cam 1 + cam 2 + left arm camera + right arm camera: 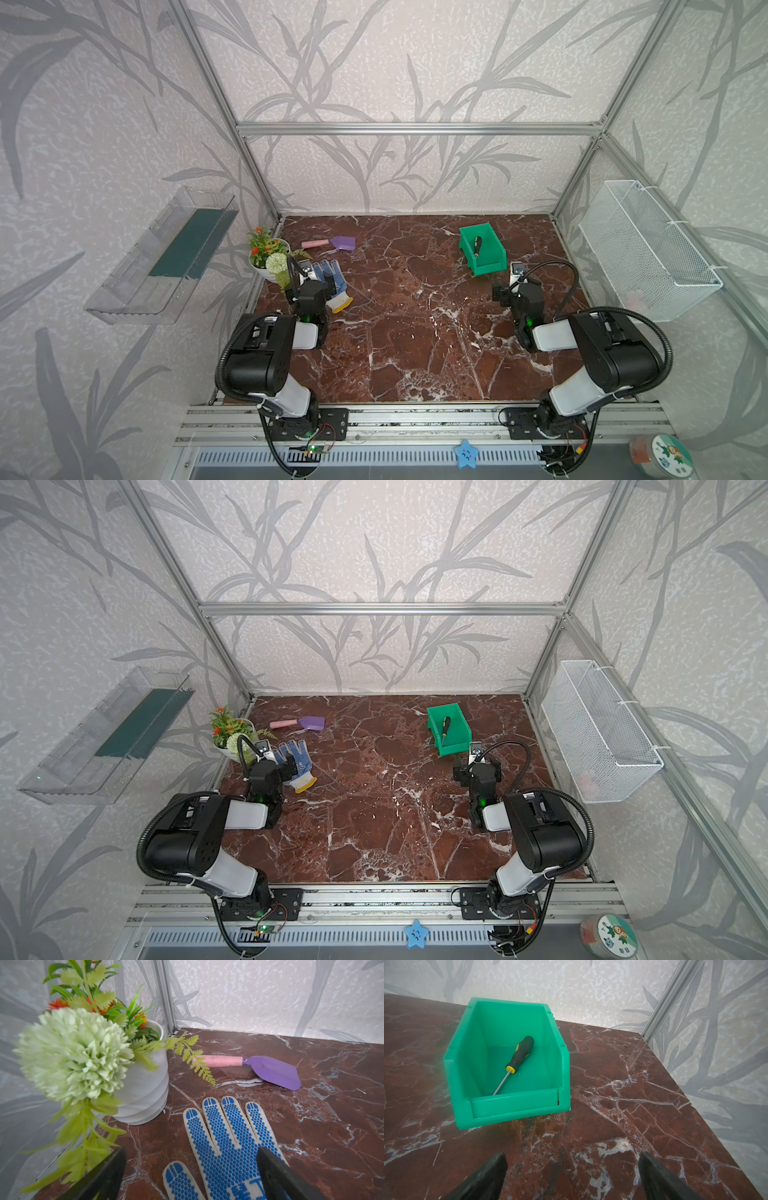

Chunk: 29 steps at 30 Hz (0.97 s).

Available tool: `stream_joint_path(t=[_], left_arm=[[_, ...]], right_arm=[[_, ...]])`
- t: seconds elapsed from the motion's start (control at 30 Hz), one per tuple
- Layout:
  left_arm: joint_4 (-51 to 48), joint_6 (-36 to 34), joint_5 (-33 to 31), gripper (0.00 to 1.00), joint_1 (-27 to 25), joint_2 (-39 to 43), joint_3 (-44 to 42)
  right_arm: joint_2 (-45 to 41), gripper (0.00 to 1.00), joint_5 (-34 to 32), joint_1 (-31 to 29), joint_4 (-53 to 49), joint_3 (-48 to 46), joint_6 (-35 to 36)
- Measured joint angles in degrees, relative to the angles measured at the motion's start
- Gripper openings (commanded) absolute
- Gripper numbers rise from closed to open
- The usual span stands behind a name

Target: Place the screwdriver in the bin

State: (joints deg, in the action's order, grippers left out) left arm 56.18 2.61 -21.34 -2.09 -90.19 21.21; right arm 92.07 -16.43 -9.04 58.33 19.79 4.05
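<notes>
The screwdriver point(517, 1059), with a black-and-yellow handle and a thin silver shaft, lies slanted on the floor of the green bin point(515, 1103). Both top views show the screwdriver point(478, 246) point(445, 729) inside the bin point(488, 268) point(453, 748) at the back right of the marble table. My right gripper point(572, 1157) point(505, 291) point(476, 769) hovers just in front of the bin's low lip, open and empty. On the left, my left gripper point(191, 1153) point(322, 286) point(286, 766) is open over a dotted glove, holding nothing.
A blue-dotted work glove point(224, 1147) point(338, 286) lies under the left gripper. Beside it stands a white flower pot point(145, 1093) point(268, 255). A purple scoop with a pink handle point(274, 1072) point(332, 243) lies behind. On the side walls hang a wire basket point(648, 249) and a clear tray point(166, 253).
</notes>
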Motion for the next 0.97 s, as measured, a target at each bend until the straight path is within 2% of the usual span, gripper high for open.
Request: stream_joint_path(t=[0.97], left_arm=[[0.0, 0.0, 0.0, 0.99, 0.0, 0.0, 0.0]], right_arm=[[0.0, 0.99, 2.1, 1.2, -0.8, 0.0, -1.0]])
